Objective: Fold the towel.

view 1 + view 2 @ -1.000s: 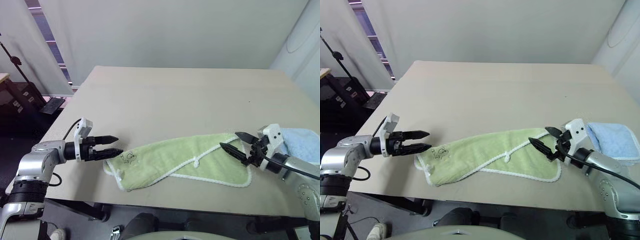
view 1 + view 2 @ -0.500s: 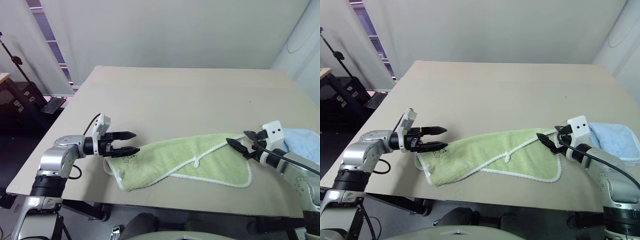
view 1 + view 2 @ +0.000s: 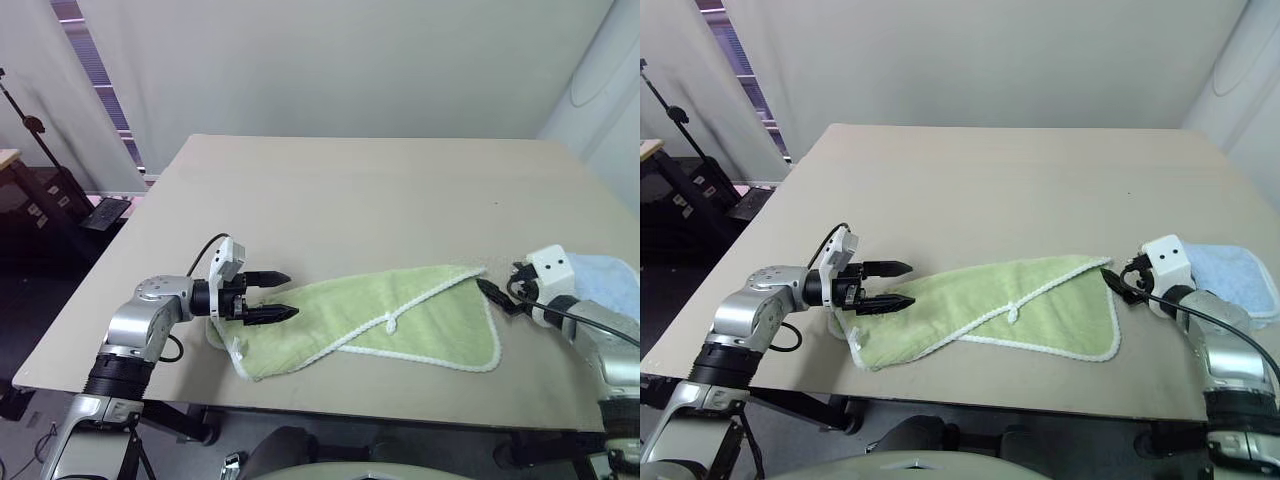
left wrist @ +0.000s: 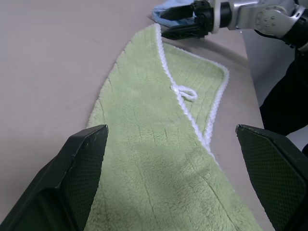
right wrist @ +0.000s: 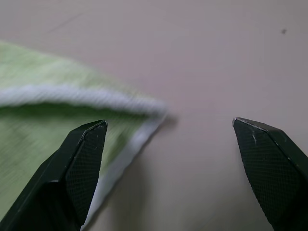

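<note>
The light green terry towel (image 3: pixel 380 322) lies lengthwise along the worktop's (image 3: pixel 350 200) near edge, one end at each released gripper: left (image 3: pixel 280 296), right (image 3: pixel 492 292).

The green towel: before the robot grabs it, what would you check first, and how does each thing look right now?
1. Left gripper open: ok.
2. Right gripper open: ok.
3. Left gripper over the towel end: ok.
4. Right gripper at the towel's far corner: ok, corner lies between its fingers.
5. Towel flat: not ok, partly folded over, white loop on top.
6. Blue cloth apart from the towel: ok.
</note>
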`<state>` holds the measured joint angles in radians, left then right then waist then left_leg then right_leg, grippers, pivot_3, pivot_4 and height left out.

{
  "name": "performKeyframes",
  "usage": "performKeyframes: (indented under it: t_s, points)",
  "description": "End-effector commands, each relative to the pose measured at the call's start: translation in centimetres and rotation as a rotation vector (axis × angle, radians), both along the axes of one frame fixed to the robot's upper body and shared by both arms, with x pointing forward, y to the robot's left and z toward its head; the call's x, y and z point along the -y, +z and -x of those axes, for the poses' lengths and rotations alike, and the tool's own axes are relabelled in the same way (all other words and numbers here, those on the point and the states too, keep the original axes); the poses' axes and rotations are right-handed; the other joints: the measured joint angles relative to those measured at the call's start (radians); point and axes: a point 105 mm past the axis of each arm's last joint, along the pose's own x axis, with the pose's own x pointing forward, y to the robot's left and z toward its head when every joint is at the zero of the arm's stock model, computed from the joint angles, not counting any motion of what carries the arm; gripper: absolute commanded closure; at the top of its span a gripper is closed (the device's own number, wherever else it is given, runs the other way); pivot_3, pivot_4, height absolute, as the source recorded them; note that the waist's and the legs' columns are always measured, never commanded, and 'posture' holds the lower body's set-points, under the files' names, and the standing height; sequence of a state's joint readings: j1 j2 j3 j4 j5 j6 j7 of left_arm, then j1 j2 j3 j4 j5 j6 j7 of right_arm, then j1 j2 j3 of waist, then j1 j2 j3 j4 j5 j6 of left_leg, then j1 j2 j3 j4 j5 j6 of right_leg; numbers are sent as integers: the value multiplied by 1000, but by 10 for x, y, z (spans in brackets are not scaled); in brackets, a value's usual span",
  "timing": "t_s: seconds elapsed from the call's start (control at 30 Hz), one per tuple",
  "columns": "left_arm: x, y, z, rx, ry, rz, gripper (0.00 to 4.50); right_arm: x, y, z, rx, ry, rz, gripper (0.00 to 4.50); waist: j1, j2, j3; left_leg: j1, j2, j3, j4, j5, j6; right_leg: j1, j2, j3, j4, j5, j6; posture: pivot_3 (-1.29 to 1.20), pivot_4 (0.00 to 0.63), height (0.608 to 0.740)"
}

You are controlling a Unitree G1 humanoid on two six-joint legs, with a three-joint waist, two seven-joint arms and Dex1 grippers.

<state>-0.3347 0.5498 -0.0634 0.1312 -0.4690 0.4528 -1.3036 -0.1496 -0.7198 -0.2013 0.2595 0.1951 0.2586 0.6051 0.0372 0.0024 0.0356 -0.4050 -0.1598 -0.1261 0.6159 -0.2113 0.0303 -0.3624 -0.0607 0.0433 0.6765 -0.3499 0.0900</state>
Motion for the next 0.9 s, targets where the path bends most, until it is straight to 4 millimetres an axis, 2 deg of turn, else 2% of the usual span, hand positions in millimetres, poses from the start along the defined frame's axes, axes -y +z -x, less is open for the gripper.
performKeyframes:
  t_s: [0.03, 0.2, 0.3, 0.53, 0.63, 0.77, 0.9]
  points:
    - [1, 8, 1, 48, 2, 6, 0, -10, 7, -14, 67, 45, 43, 127, 0, 0, 0, 0, 0, 0, 0, 0, 0, 0, 0, 0, 0, 0, 0, 0, 0, 740]
    - [-2, 10, 4, 52, 27, 9, 0, -24, 7, -24, 115, 119, 78, 127, 0, 0, 0, 0, 0, 0, 0, 0, 0, 0, 0, 0, 1, 0, 0, 0, 0, 740]
    - [-7, 11, 5, 50, 45, 7, 0, -26, 4, -25, 103, 145, 88, 693, 0, 0, 0, 0, 0, 0, 0, 1, -1, -1, 0, 0, 3, 0, 0, 0, 0, 740]
    - [-17, 12, 0, 56, 70, -9, 0, -20, 0, -26, 76, 109, 59, 3222, 0, 0, 0, 1, 0, 0, 0, 2, -3, -2, 0, 0, 6, -2, -3, 0, 0, 740]
    - [-21, 13, -1, 65, 69, -23, 0, -20, 6, -28, 104, 88, 28, 4359, -1, 0, 0, 1, 0, 0, 0, 2, -3, -2, 0, 0, 6, -1, -3, 0, 0, 740]
    - [-26, 21, -1, 93, 65, -34, 0, -30, 27, -32, 153, 85, -63, 4435, -1, 0, 0, 1, 0, -1, -1, 2, -3, -3, 0, 0, 7, -1, -2, 0, 0, 740]
    - [-20, 24, 4, 194, 20, -76, 0, -51, 43, -36, 142, 104, -145, 4435, 0, 0, 0, 1, 0, -1, -1, 2, -5, -3, 0, 0, 7, -1, -3, 0, 0, 740]
